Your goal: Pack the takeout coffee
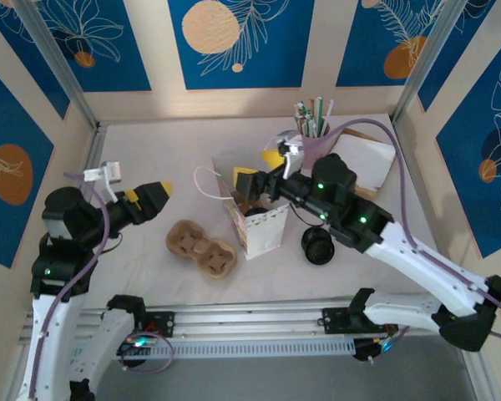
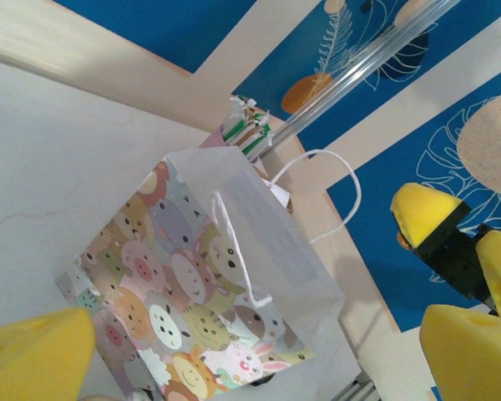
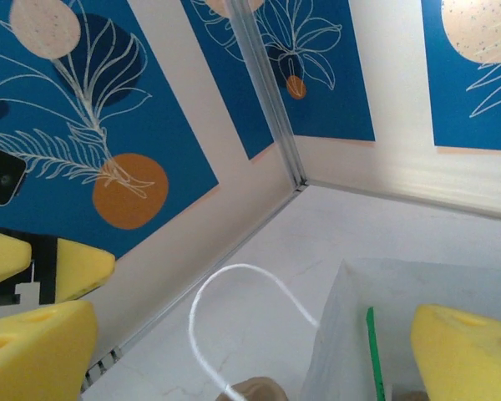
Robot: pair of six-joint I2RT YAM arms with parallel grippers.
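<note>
**Right gripper spread wide at the mouth of the open bag, coffee apparently inside**

On the pale surface (image 1: 150, 150) the animal-print paper bag (image 1: 263, 227) stands upright with its mouth open, between the cardboard cup carrier (image 1: 202, 248) and the loose black lids (image 1: 319, 245). The right gripper (image 1: 259, 167) hangs at the bag's mouth, fingers wide apart with nothing between them. The left gripper (image 1: 160, 194), likewise spread and empty, sits well apart to the side and steadies nothing. A dark round shape down in the bag looks like the takeout coffee (image 1: 250, 205), but I cannot tell if it stands upright. The risk I see is a finger catching the bag's wall or the white cord handle (image 3: 242, 268) on the way out, which would drag or tip the light bag and the cup with it.
</note>
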